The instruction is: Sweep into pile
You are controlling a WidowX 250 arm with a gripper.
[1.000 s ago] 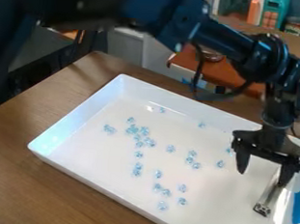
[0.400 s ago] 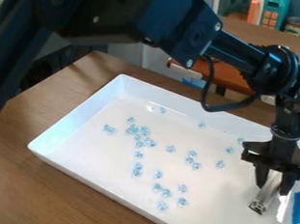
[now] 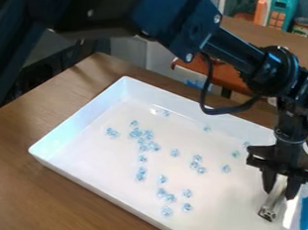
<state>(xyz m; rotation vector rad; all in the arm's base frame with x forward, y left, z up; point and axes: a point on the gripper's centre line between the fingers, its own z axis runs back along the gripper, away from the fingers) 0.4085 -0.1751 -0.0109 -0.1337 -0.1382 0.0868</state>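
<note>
The black two-finger pincer (image 3: 279, 195) grips the slim silvery tool (image 3: 274, 200), so grasping looks nearly done; next, it should sweep the scattered pale-blue clear pieces (image 3: 148, 134) together.

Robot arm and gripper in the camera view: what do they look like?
The arm is black with a bluish sheen, bulky and boxy, then narrowing to a slimmer forearm, with small silver screws and a looping black cable. The gripper is black: a wide crossbar and two tapered fingers.
</note>
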